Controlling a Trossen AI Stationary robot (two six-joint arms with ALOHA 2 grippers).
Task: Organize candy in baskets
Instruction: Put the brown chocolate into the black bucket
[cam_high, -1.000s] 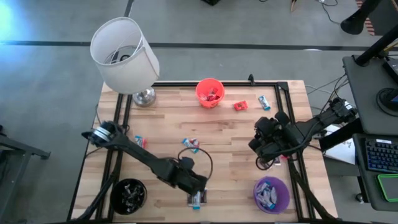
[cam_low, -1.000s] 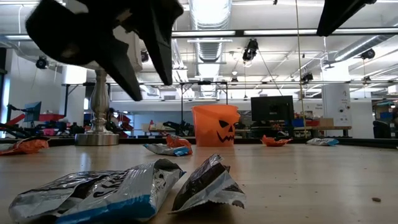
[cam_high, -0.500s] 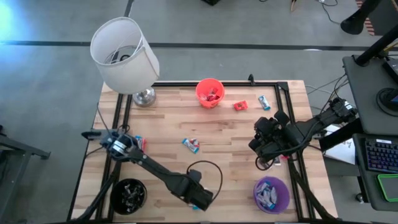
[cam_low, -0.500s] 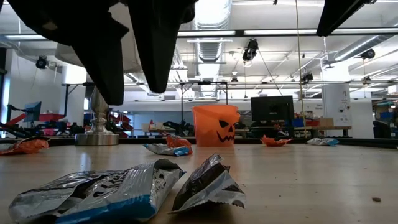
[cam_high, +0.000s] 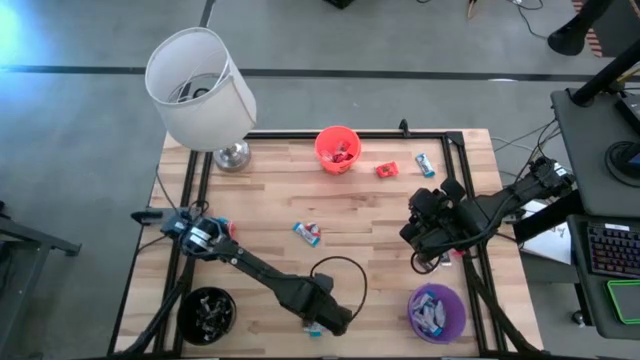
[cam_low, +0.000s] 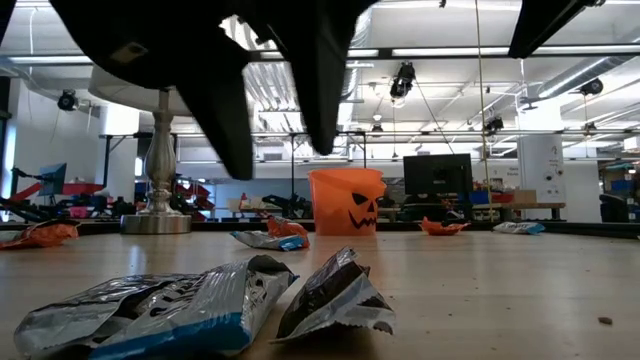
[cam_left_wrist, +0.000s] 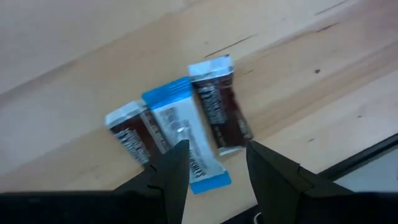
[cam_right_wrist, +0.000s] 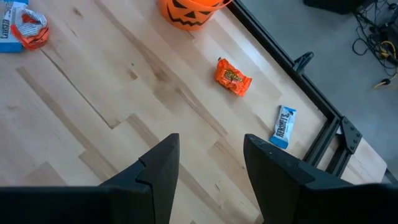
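Crinkled foil candies (cam_left_wrist: 180, 134) – one light blue between two dark brown – lie flat and touching near the table's (cam_high: 370, 225) six-o'clock edge, directly under the left gripper (cam_left_wrist: 214, 165), whose dark fingers stand spread and hold nothing. The table is pale butcher-block wood inside a black metal frame. The smooth orange bucket (cam_high: 337, 149) with a jack-o'-lantern face sits at twelve o'clock, the purple bucket (cam_high: 437, 311) at five, the black bucket (cam_high: 207, 312) at seven. The right gripper (cam_right_wrist: 208, 165), fingers also apart and empty, hangs at three o'clock. Loose wrappers lie mid-table – an orange one (cam_right_wrist: 233, 77) and a blue one (cam_right_wrist: 284, 126) near one o'clock. A white lampshade (cam_high: 198, 88) overhangs eleven. In the low view, workshop benches and monitors blur behind; the left arm's fingers are cut off at the top.
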